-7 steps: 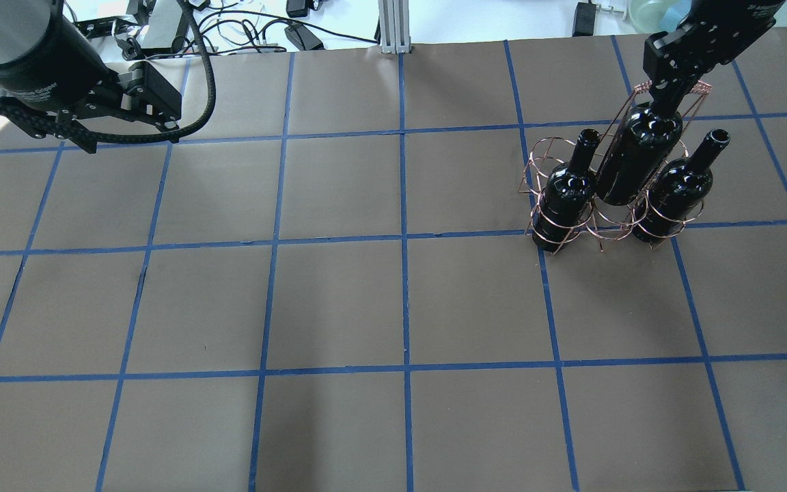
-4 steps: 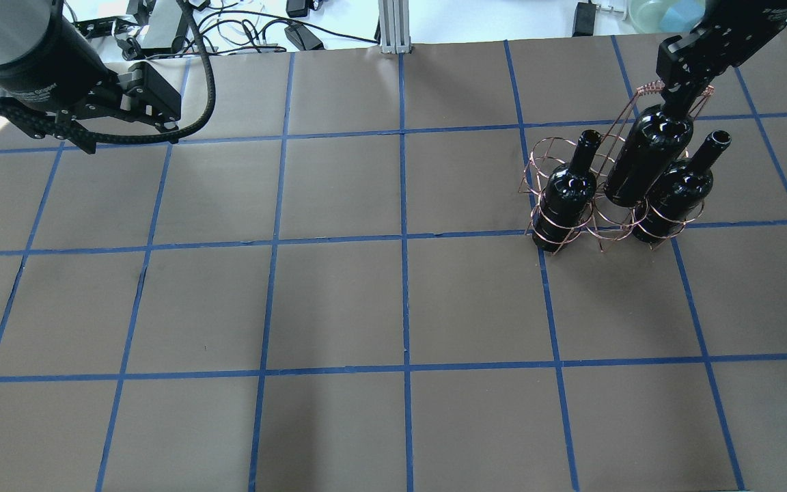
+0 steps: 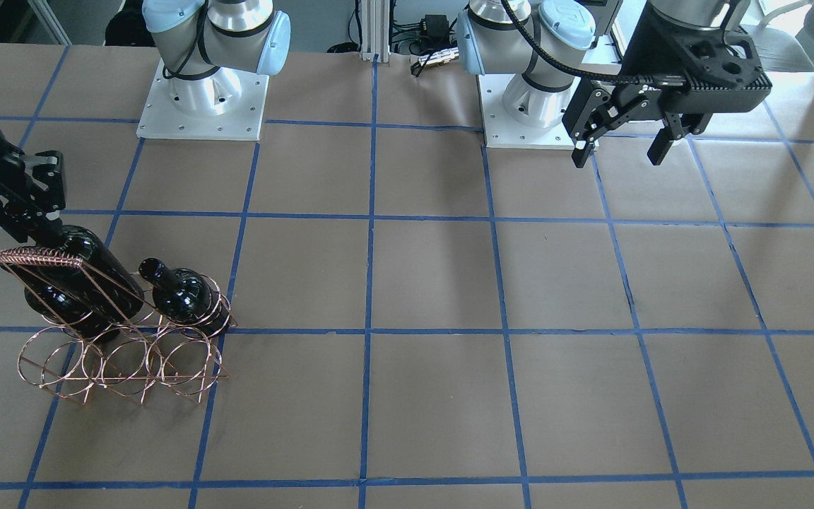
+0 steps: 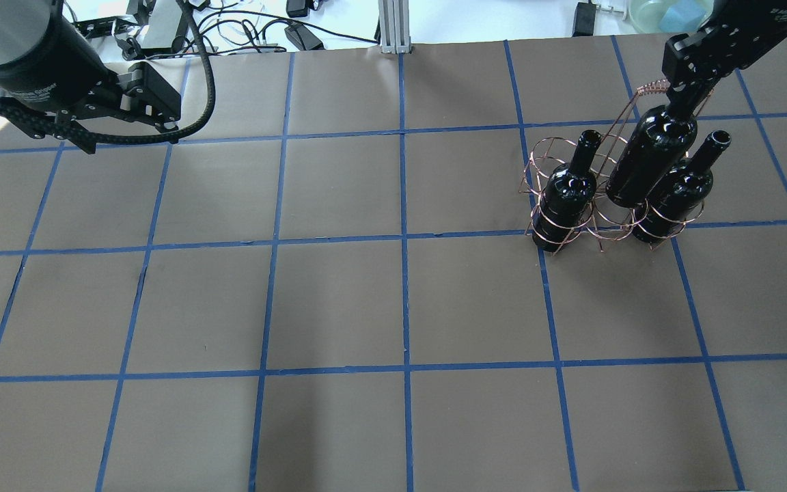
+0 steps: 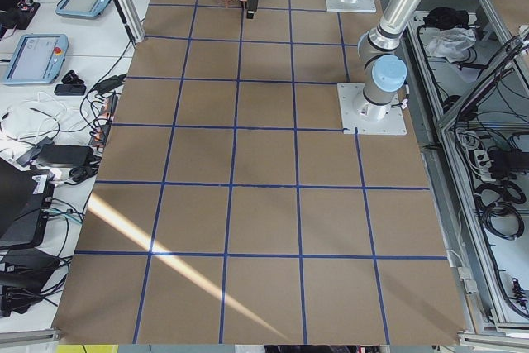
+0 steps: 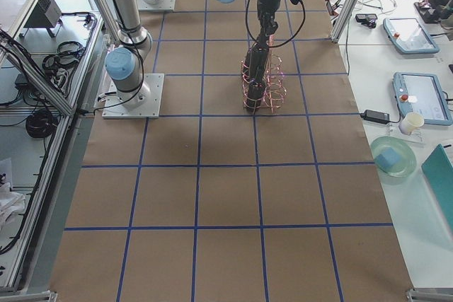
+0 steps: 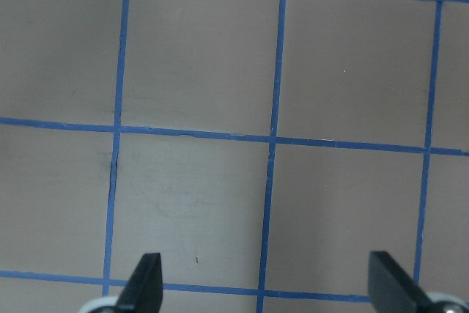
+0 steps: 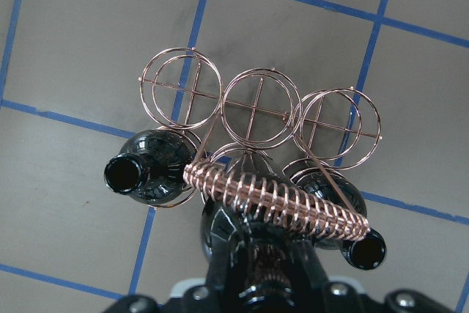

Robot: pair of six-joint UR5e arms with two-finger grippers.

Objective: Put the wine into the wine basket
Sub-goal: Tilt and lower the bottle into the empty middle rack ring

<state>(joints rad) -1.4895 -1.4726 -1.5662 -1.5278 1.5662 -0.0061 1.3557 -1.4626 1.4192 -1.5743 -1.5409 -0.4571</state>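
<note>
My right gripper is shut on the neck of a near-black wine bottle, whose lower end is above the middle ring of the copper wire basket. The basket's coiled handle lies against this bottle's shoulder. Two more bottles stand in the rings on either side. In the front view the held bottle leans beside one neighbour; the other is partly hidden. My left gripper is open and empty, far from the basket, over bare table.
The basket's far row of rings holds nothing. Brown paper with blue tape lines covers the table. Cables and boxes lie beyond the far edge. The arm bases stand at the robot's side.
My right gripper has kept the held bottle above the basket's middle ring, shifting slightly right in the overhead view. The left arm has not moved.
</note>
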